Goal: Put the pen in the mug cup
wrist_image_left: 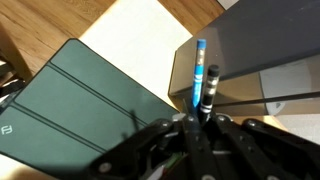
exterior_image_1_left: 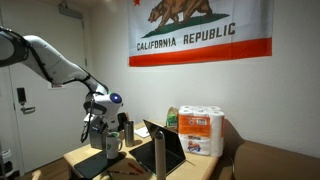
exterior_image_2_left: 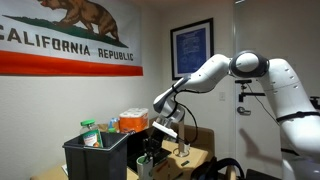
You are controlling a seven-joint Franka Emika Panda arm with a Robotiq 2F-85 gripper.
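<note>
My gripper is shut on a blue pen, which sticks out past the fingertips with a black barrel close beside it. In the wrist view the pen hangs over the edge of a large grey box and pale wood. The mug cup is partly in the wrist view. In an exterior view a short white mug stands on the table just beside and below my gripper. In another exterior view my gripper hangs above the table; the mug is just below it there.
A dark green folded tablet cover lies on the wooden table; it also shows in an exterior view. A slim dark tumbler, an open laptop and a paper-roll pack stand nearby. A dark bin holds items.
</note>
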